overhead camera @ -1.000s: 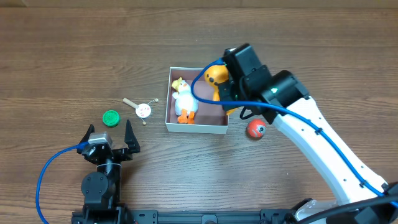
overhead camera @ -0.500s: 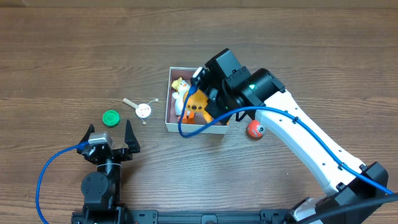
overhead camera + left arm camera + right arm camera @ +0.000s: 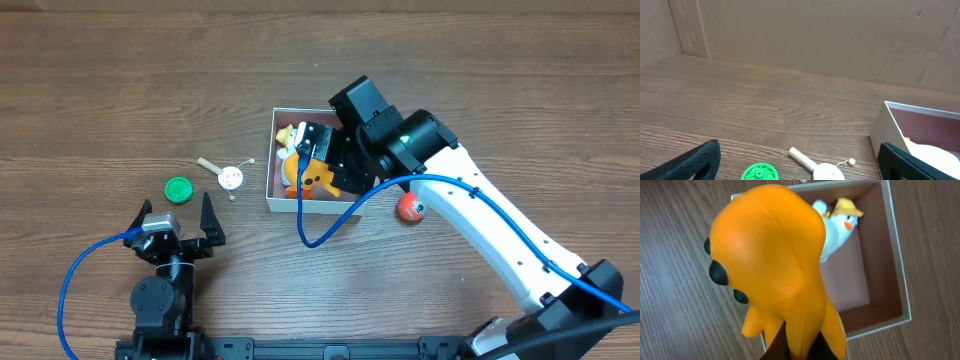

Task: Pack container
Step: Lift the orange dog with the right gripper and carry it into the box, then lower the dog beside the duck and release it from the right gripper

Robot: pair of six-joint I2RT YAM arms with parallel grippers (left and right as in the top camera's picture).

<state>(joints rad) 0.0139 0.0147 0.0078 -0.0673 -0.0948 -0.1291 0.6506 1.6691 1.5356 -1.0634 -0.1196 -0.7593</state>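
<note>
A square, shallow white-walled box [image 3: 271, 160] with a dull mauve inside sits on the wooden bench [image 3: 100, 80], right of the round green cap [image 3: 178, 189]. The right fingers [image 3: 777, 349] clamp a black-spotted orange toy [image 3: 770, 255]; the left fingers [image 3: 695, 161], near the cap, gape wide.

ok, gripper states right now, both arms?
Left gripper: open, holding nothing.
Right gripper: shut on the orange toy.

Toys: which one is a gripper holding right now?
The orange toy, clamped in the right gripper over the container. The white duck lies loose inside the container, and the red ball sits on the table beside it.
</note>
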